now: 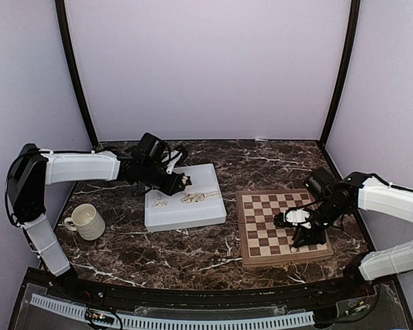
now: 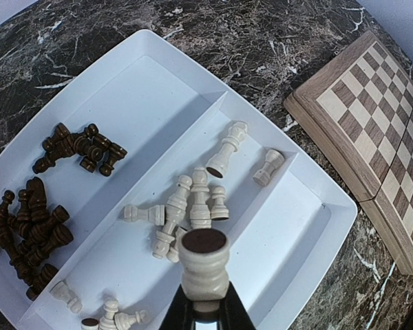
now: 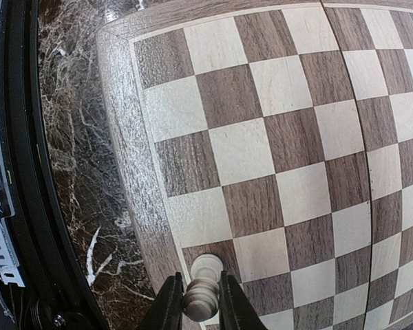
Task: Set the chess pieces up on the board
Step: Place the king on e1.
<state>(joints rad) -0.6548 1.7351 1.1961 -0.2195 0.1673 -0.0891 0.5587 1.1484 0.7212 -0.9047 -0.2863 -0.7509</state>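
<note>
Placement: right gripper [image 3: 199, 280] straddled cream pawn [image 3: 202, 295] on board [image 3: 261, 137], grip unclear | best released gently, lifted straight | left gripper [image 2: 205, 307] pinched cream piece [image 2: 204, 258].

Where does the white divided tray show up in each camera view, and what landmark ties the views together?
Top external: white tray left of centre, left of the chessboard.
Left wrist: tray fills most of the frame.
Right wrist: not in it.
Shared landmark: the chessboard, right of centre from above, upper right in left wrist, filling right wrist.
</note>
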